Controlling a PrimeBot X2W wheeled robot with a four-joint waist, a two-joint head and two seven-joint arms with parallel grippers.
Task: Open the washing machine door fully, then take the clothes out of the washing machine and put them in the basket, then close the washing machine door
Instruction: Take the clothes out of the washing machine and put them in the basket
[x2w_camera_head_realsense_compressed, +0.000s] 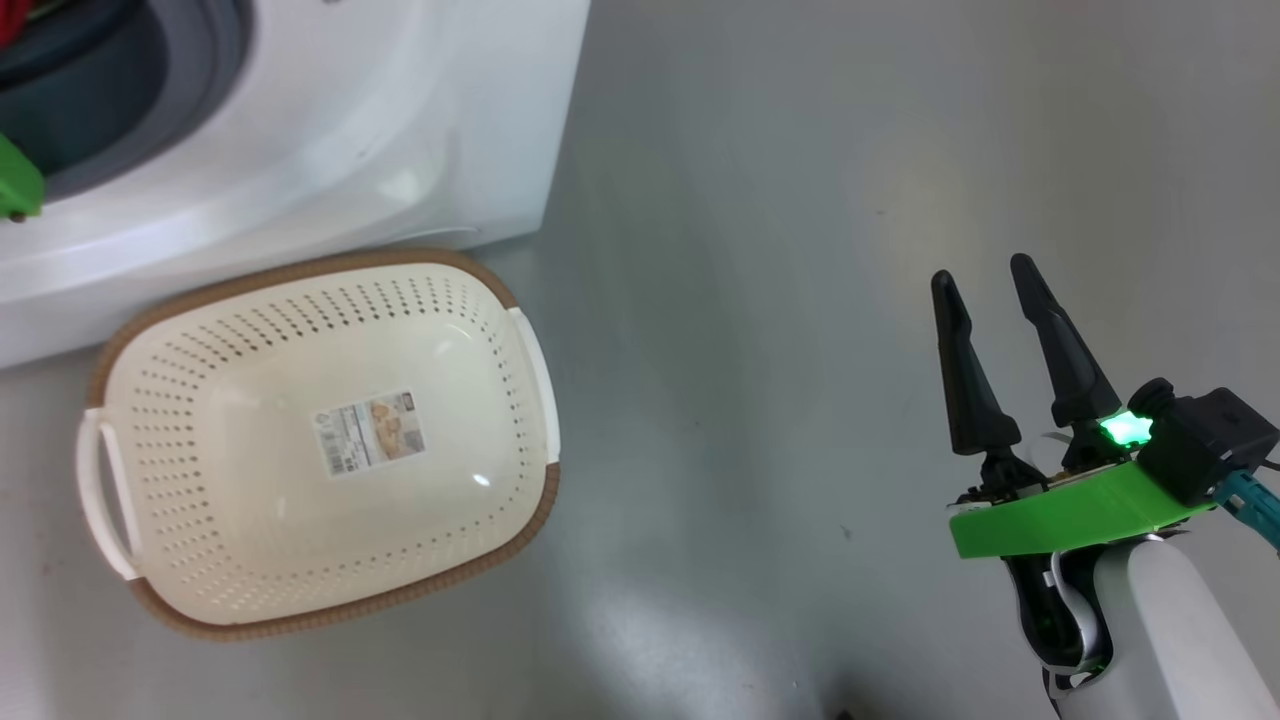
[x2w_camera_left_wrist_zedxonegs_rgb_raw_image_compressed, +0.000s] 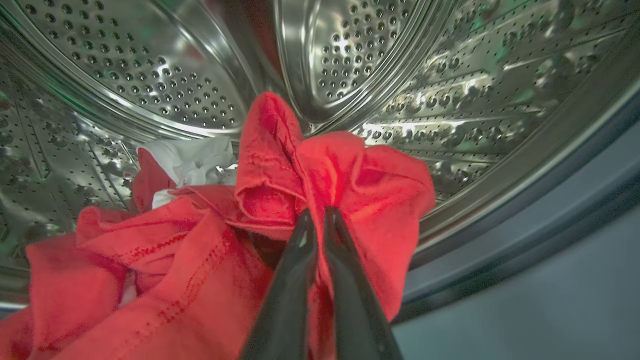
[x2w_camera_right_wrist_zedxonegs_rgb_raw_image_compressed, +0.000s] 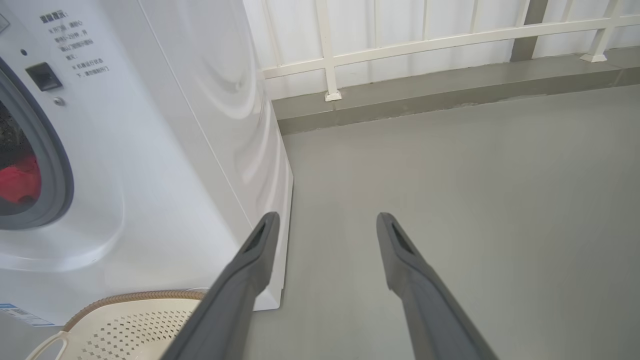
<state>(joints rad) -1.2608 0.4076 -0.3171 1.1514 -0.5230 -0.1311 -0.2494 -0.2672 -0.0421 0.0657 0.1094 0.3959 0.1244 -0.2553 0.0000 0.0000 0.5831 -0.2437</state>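
Deep in the washing machine (x2w_camera_left_wrist_zedxonegs_rgb_raw_image_compressed: 150, 75), left jaws clamp the clothes (x2w_camera_left_wrist_zedxonegs_rgb_raw_image_compressed: 350, 175), peaked upward mid-frame; right jaws gape; basket (x2w_camera_head_realsense_compressed: 250, 330) lies crosswise lower left.

The right gripper (x2w_camera_head_realsense_compressed: 981, 268) has black fingers (x2w_camera_head_realsense_compressed: 970, 390), green bracket (x2w_camera_head_realsense_compressed: 1060, 518).

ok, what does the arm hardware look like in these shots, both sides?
Right gripper: two long black tapered fingers on a bright green plate, with a lit green LED, a black box module, a teal cable and a white forearm. Left gripper: the same dark, slim, glossy fingers.
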